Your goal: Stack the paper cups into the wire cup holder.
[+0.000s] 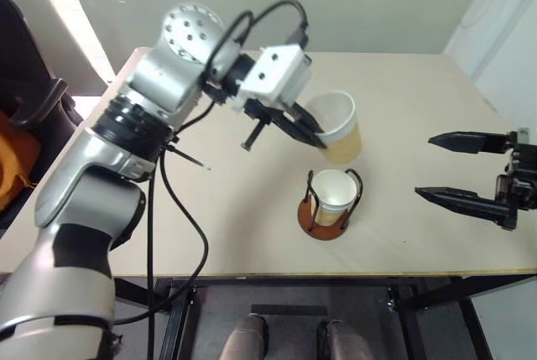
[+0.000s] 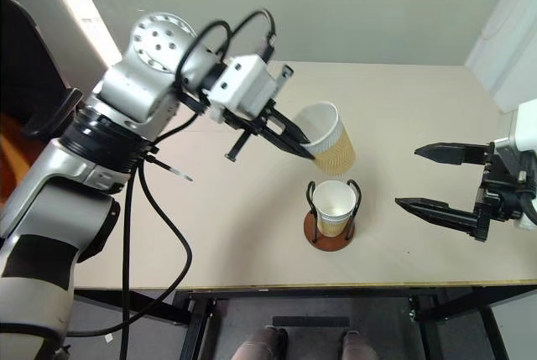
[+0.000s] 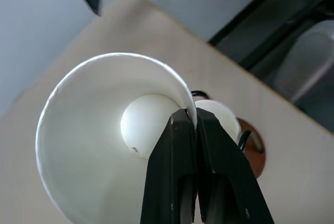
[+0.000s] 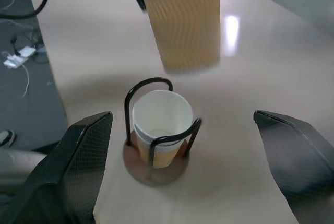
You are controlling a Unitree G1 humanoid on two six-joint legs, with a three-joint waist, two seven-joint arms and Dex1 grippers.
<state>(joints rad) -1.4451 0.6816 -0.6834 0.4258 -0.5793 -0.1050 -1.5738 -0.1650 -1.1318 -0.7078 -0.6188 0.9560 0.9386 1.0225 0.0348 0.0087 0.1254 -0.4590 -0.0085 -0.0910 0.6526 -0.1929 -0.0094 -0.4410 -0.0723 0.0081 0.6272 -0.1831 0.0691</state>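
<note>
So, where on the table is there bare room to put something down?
The table is bare on its left half, under the left gripper, and along the far edge. A smaller patch lies between the wire cup holder and the open right gripper. The middle is crowded: a held paper cup hangs just behind the holder.

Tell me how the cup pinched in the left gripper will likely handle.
The held paper cup is probably light: the left gripper carries it by one rim wall. That thin wall likely flexes if squeezed harder. Held tilted by its edge, it may swing when lowered toward the wire cup holder.
</note>
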